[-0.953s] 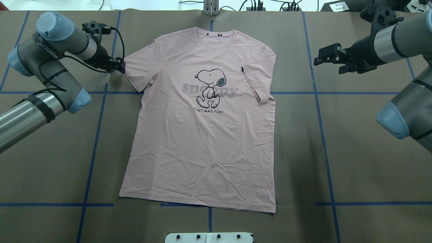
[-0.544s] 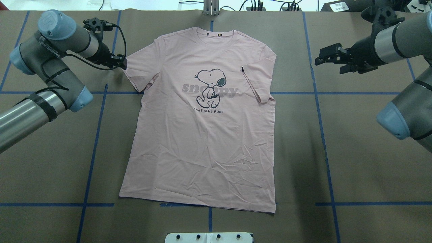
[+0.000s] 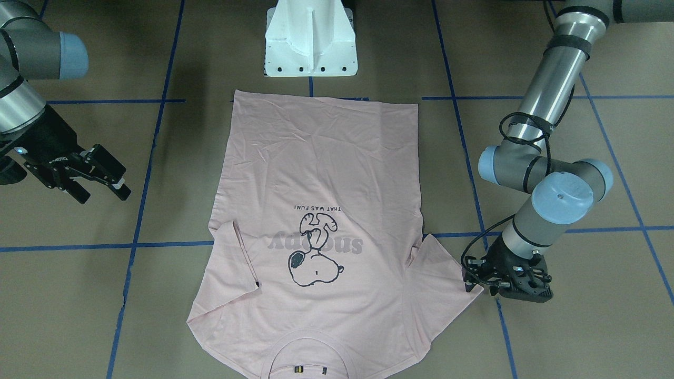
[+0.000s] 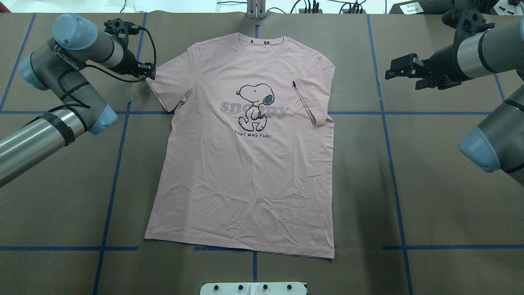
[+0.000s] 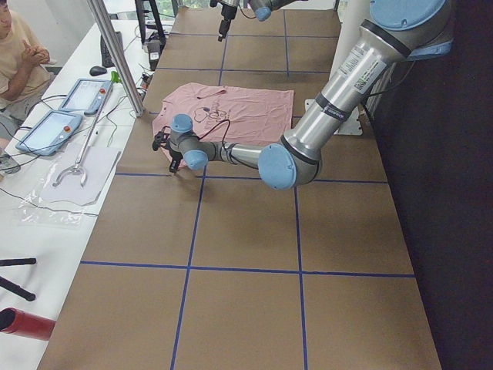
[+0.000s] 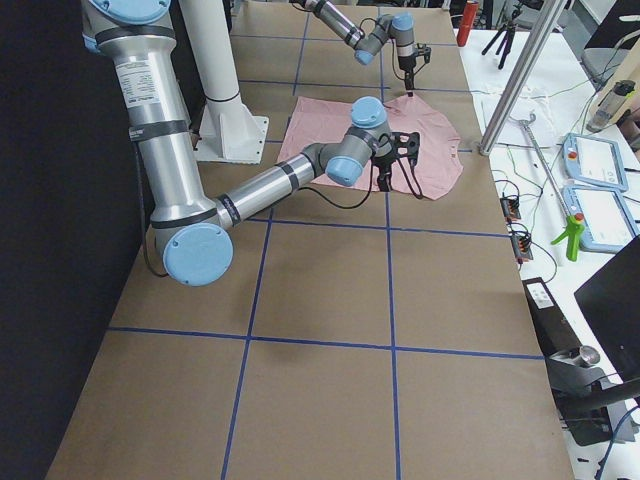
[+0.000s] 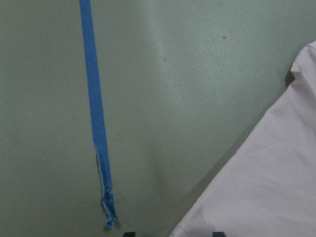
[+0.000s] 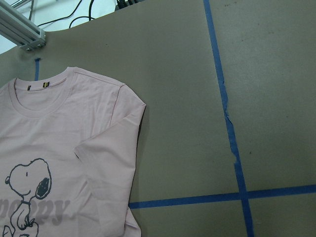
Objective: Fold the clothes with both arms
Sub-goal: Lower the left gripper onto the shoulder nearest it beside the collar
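Presently, the pale pink T-shirt [image 4: 245, 172] is laid flat on the tabletop [image 4: 442, 196], print up, collar away from the robot. Trouble could be caused by a shallow bite. The jaws of the left arm [image 4: 61, 67] are seen parted at the very edge of the outstretched sleeve [image 4: 168, 84], so the hem might be missed or only the top layer pinched, and the cloth could be pushed into a bunch. A lift from one side alone would likely drag the shirt askew, since the right arm [image 4: 475, 61] is held well apart from the garment, its jaws spread wide and empty. The left arm is bent sharply, wrist low, jaws pointed down at the tabletop. The right wrist is held raised and angled toward the shirt.
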Tool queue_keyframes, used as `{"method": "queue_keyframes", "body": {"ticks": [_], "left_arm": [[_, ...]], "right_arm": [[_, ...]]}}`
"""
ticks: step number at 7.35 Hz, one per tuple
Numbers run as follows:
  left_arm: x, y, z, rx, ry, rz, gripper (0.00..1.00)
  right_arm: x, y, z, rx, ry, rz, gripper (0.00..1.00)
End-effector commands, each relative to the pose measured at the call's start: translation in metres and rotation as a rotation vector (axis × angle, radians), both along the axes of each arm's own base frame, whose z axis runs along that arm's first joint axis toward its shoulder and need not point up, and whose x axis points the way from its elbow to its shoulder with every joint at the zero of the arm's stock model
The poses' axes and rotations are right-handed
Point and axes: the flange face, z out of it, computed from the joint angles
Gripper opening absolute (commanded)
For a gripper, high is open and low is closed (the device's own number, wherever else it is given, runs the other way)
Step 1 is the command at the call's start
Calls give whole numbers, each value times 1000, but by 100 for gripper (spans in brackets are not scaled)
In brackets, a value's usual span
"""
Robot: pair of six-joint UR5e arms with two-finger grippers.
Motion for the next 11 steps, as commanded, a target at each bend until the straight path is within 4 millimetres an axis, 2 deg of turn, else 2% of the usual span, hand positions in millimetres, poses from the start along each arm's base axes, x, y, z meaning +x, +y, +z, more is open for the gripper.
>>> {"method": "queue_keyframes", "body": {"ticks": [1,3,5,6,7,8,9,11], "left_arm": [[2,-1,1,4,1,0,1],[3,-3,-11,10,17,1,0],[4,-2,-54,-24,97,-50,0],[14,-7,-85,-54,134,-79,0],[42,-2,-118,-87,151,-74,0],[76,16,-138,-143,189,-80,0],[102,27,-159,-169,214,-75,0],[125,36,-164,-125,191,-124,0]], "right_arm": [[0,0,1,0,1,0,100],[-2,1,-1,-2,-4,-2,100],[-3,2,-1,-4,-4,-2,100],[-4,2,-1,-4,-5,-5,100],[-7,4,-1,-4,-5,-9,100],[-9,4,-1,-3,-3,-15,100],[-11,6,-1,-2,-4,-20,100],[-12,6,-1,-2,-3,-21,100]]}}
